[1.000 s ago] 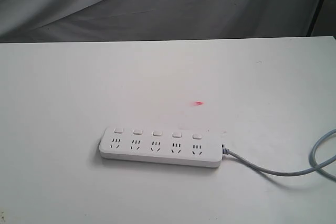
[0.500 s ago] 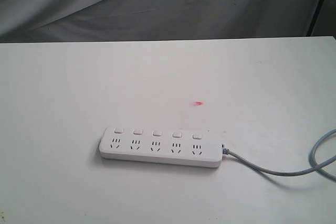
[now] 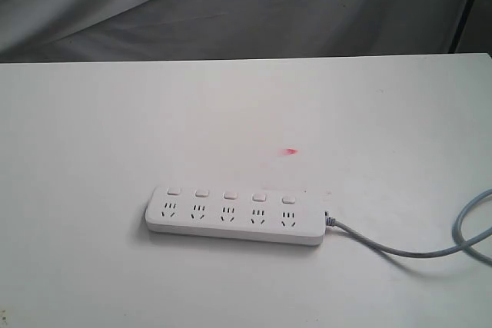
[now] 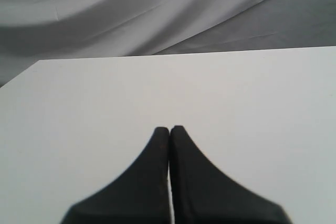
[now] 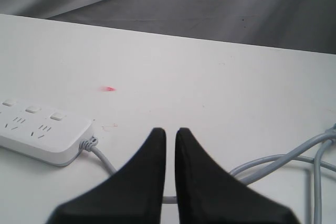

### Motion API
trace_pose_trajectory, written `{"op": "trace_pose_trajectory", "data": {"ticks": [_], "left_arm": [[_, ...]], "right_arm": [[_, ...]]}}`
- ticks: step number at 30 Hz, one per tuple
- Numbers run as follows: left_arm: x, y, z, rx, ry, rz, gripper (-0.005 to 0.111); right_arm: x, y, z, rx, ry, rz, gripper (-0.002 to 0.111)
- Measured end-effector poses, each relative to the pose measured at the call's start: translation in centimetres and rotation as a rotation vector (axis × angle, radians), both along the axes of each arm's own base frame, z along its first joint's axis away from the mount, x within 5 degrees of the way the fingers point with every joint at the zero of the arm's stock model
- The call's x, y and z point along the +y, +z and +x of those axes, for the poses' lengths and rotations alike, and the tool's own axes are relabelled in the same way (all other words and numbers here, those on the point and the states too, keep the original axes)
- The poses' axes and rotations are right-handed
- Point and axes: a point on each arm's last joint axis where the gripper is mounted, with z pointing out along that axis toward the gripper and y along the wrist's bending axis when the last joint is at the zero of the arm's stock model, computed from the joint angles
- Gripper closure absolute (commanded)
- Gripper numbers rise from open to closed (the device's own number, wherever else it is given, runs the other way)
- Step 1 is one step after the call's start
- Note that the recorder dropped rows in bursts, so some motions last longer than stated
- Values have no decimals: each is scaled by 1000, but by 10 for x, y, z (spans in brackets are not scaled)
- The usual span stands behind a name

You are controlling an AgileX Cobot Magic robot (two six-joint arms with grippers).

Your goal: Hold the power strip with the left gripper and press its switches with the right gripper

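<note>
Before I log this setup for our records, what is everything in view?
table: one, white, under everything
power strip: one, white, near middle of table
switches: five, white, row along strip's far edge
cable: one, grey, from strip's right end toward table's right edge
mark: one, red, on table behind strip
cloth: one, grey, behind table
left fingers: two, black, shut, over bare table
right fingers: two, black, almost touching, above cable

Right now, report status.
Left gripper shut, empty. Right gripper almost shut, empty. Power strip flat on table, untouched. Grey cable lies near right gripper.
</note>
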Motion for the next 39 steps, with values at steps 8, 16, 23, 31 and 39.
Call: {"op": "trace_pose_trajectory", "data": {"ticks": [8,16,23,31,39], "left_arm": [[-1,16,-3,62,5,-53,107],[1,81,14,61,3,-51,107],[5,144,53,70,3,-55,107],[8,188,116,97,-17,-186,107],[11,179,142,170,-11,-199,107]], "right_arm": [[0,0,0,0,0,0,102],[0,0,0,0,0,0,102],[0,0,0,0,0,0,102],[0,0,0,0,0,0,102],[0,0,0,0,0,0,102]]}}
